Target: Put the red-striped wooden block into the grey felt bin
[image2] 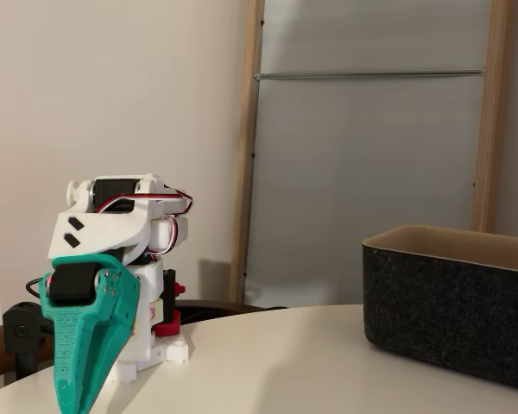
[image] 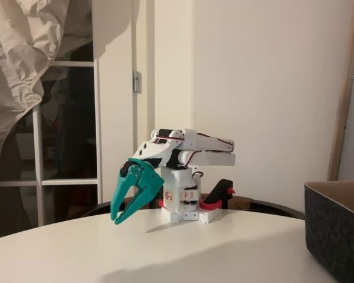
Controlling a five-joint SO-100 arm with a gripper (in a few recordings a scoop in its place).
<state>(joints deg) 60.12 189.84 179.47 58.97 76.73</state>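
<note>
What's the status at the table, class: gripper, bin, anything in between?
Gripper shut, empty, tips well above table. Grey felt bin upright at table's right side, apart from arm. Nothing between them.

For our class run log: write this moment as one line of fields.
arm: folded low over base | gripper: teal, tips well above table, jaws shut, nothing held | grey felt bin: upright on table, apart from arm

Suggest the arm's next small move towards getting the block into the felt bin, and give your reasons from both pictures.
Probably lift and unfold a little from its folded pose. The teal gripper is held well above the white table, nothing seen between its fingers, jaws shut. The grey felt bin stands well off to the right in both fixed views. I can't spot the block here, so locating it comes first.
</note>
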